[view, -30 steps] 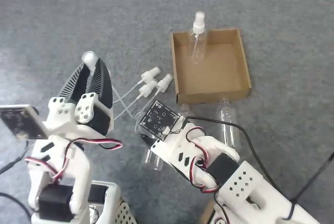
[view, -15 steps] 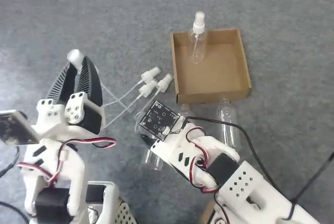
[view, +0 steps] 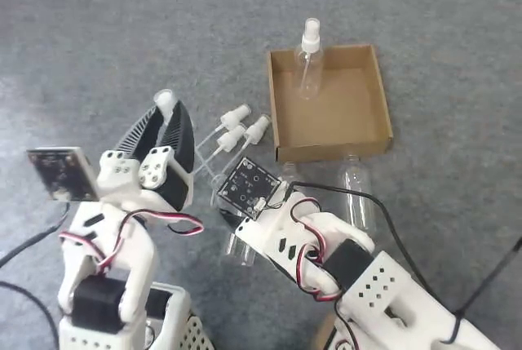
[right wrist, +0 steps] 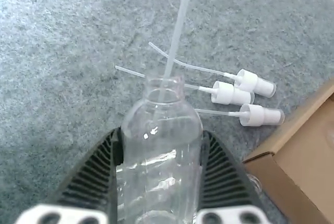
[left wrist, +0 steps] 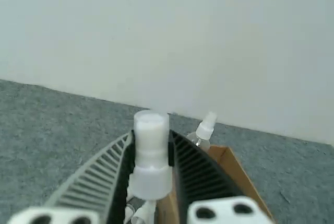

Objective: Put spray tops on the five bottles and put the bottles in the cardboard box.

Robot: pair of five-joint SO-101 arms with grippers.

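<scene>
My left gripper (view: pixel 167 112) is shut on a white spray top (view: pixel 165 99), also seen as spray top (left wrist: pixel 151 151) between the black fingers. Its thin tube (right wrist: pixel 180 20) slants down into the open mouth of a clear bottle (right wrist: pixel 162 125). My right gripper (right wrist: pixel 162 139) is shut on that bottle, which is held upright. The bottle (view: pixel 239 245) pokes out below the right wrist. The cardboard box (view: pixel 330 105) lies at the back right, and a bottle with a spray top (view: pixel 308 60) lies at its far left corner.
Three loose spray tops (view: pixel 236 126) lie on the grey carpet between the left gripper and the box, also seen as spray tops (right wrist: pixel 245 96). Two open bottles (view: pixel 356 191) (view: pixel 289 172) lie just in front of the box wall. A cable crosses beside them.
The left gripper swung left with the spray top, then came back right and forward toward the right arm's bottle. The right arm and its bottle have stayed still.
</scene>
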